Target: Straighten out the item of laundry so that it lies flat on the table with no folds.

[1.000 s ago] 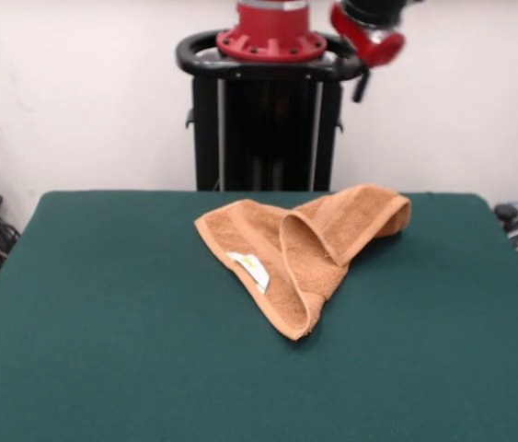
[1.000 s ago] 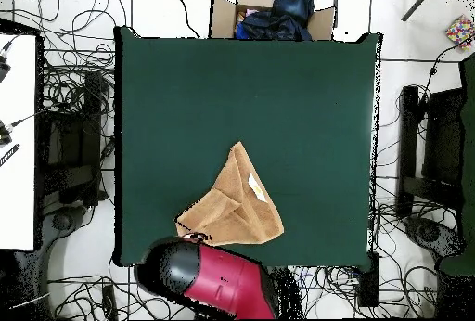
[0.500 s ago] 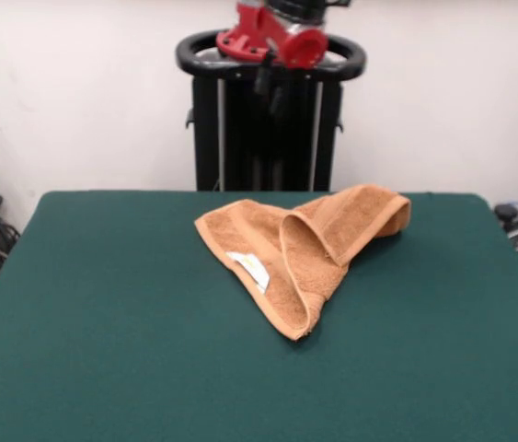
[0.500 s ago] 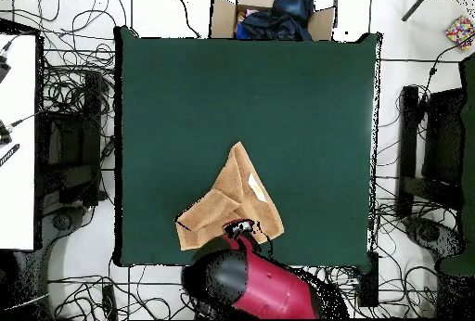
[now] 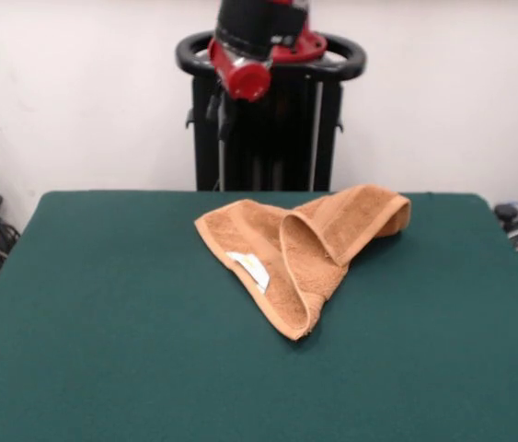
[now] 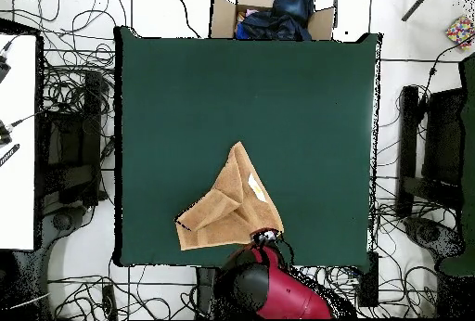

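Towel: the item of laundry [image 5: 303,250] lies folded over itself on the table [image 5: 102,313], below and ahead of your gripper [image 6: 267,237]. One flap is doubled across the middle, and the small white tag [image 5: 250,269] shows on the lower layer.

Gripper: in the overhead view its tip sits just at the towel's corner nearest the robot's base. In the front view it hangs high, well above the cloth and touching nothing. You cannot tell from either view how far its fingers are parted; it has hold of nothing.

Arm pose: the red and black arm [image 5: 245,46] is raised, with its wrist angled down towards the table edge on the robot's side. Only the last links show.

Step in hand: judged from the layout, you are lining up over a corner before coming down for a grasp.

How to do it well: pick the top layer only, the folded flap [image 5: 351,221], not the sheet beneath. Come down straight onto the flap's free edge, pinch low, lift a little, then draw it away from the fold line so the cloth opens instead of sliding.

Risk: catching both layers would drag the whole towel along, still folded.
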You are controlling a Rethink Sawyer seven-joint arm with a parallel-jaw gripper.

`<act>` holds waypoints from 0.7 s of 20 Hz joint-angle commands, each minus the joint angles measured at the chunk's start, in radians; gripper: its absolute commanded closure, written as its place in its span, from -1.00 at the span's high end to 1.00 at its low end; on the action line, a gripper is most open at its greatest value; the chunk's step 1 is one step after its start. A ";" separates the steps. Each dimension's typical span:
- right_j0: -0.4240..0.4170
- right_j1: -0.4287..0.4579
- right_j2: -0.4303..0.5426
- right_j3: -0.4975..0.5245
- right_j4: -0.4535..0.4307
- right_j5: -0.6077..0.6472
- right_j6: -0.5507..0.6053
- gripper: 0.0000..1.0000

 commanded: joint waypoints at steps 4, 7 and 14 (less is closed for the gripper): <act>-0.071 0.264 0.135 0.123 -0.040 -0.249 0.168 1.00; -0.077 0.332 0.142 0.129 -0.028 -0.338 0.200 1.00; -0.109 0.398 0.225 0.137 0.005 -0.414 0.232 1.00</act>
